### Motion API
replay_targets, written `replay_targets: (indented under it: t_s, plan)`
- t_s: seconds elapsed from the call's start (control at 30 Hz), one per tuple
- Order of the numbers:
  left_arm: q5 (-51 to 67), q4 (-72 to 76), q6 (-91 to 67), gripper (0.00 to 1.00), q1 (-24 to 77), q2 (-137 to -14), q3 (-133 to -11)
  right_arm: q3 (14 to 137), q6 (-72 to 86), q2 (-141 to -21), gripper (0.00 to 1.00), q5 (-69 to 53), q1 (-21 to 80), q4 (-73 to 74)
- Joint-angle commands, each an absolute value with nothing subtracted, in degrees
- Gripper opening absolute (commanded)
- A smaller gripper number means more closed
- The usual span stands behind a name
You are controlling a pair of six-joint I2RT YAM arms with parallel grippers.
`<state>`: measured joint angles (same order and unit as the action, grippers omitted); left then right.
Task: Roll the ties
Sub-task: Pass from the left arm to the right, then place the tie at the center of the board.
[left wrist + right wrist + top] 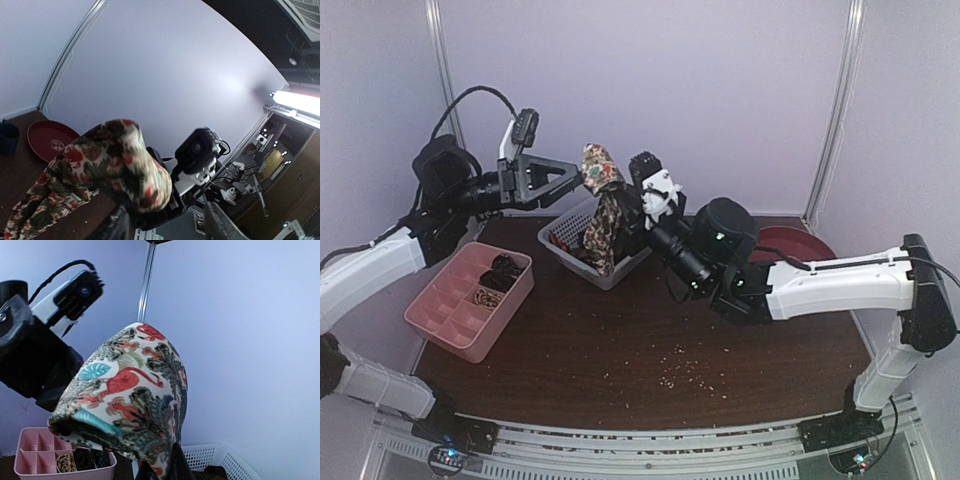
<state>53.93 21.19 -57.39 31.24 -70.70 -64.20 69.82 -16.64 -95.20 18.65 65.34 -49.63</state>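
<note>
A floral tie [603, 200], cream-tan with red and green figures, is lifted above the white lattice basket [560, 238], and its tail hangs into the basket. My right gripper [626, 200] holds the tie's upper fold; in the right wrist view the tie [135, 390] covers its fingers. My left gripper [580, 178] is at the fold's left side. In the left wrist view its fingers [114, 226] stand wide apart, with the tie [110, 160] just beyond them. Dark rolled ties [503, 268] lie in the pink tray [440, 320].
The pink tray [30, 440] sits at the table's left and the basket [225, 460] behind the centre. A red plate [800, 243] is at the back right, with a dark blue cup [7, 137] beside it. Crumbs [680, 365] are scattered on the dark table.
</note>
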Motion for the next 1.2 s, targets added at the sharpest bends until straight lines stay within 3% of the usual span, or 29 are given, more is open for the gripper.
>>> replay_targets:
  t_s: [0.0,0.17,0.43,0.6,0.73,0.87,1.17]
  plan:
    - [51.18,13.63,-48.86,0.61,31.46,-63.94,-65.6,70.64,-1.79,-84.74,0.0,18.2,66.76,-41.47]
    - [36.68,-2.3,-37.32,0.69,31.44,-58.02,-65.86,72.0,8.06,-80.31,0.0,15.88,68.99,-35.05]
    - [17.83,-18.11,-31.51,0.68,31.39,-51.95,-66.87,81.91,20.64,-85.11,0.0,8.88,69.88,-36.7]
    - [13.32,-20.88,-29.25,0.64,31.46,-50.25,-64.28,90.82,19.03,-90.12,0.0,25.49,69.8,-27.11]
    - [13.99,-20.65,-28.4,0.61,31.45,-51.33,-60.62,93.34,23.57,-92.86,0.0,38.04,64.64,-11.2]
    - [16.82,-18.74,-29.14,0.57,31.54,-53.74,-55.81,83.88,32.71,-91.62,0.0,33.73,57.29,-0.76]
    - [14.88,-9.18,-35.02,0.52,35.72,-58.05,-42.44,55.07,38.89,-78.85,0.0,30.24,48.88,-5.48]
